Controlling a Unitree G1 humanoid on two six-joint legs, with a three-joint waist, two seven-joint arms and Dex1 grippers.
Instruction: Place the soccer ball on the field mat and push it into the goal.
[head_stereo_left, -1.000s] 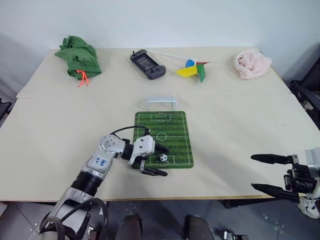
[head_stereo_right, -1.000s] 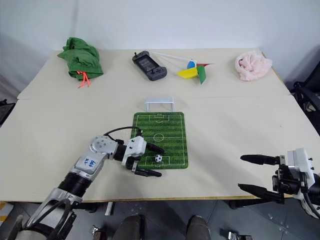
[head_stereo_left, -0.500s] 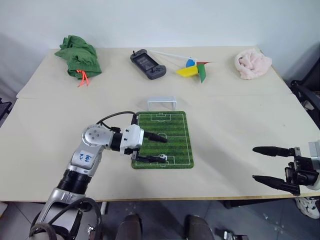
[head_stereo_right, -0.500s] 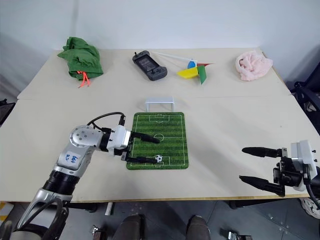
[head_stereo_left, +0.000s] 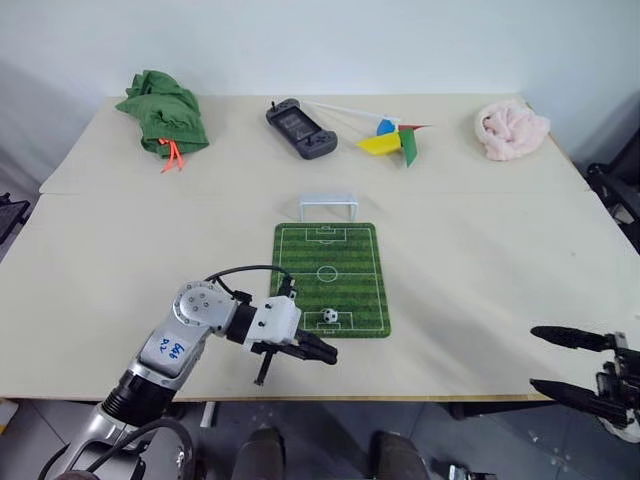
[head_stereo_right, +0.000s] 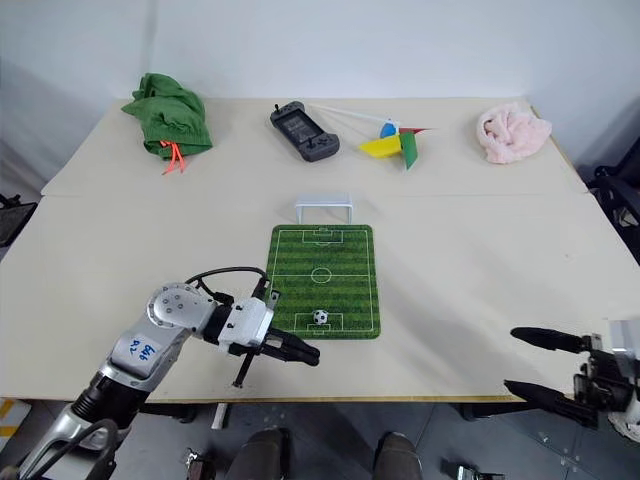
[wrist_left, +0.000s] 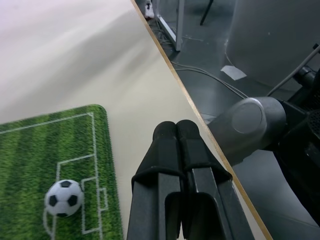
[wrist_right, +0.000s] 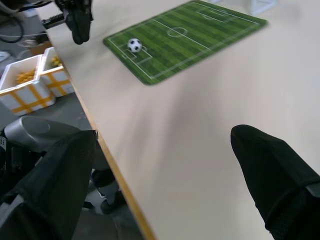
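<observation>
The right gripper (head_stereo_left: 590, 365) was cut off at the frame edge, jaws spread apart and empty. The left gripper (head_stereo_left: 322, 352) had its jaws clenched on nothing. The patched round ball (head_stereo_left: 329, 316) sat on the striped, grassy mat (head_stereo_left: 350, 262), well short of the thin-framed goal (head_stereo_left: 328, 207).

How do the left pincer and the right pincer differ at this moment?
The left pincer is shut, its two black fingers pressed together; the right pincer is open, its fingers wide apart. The left pincer sits near the soccer ball at the near end of the field mat; the right pincer is far from the mat, over the table's front-right corner. Both hold nothing.
</observation>
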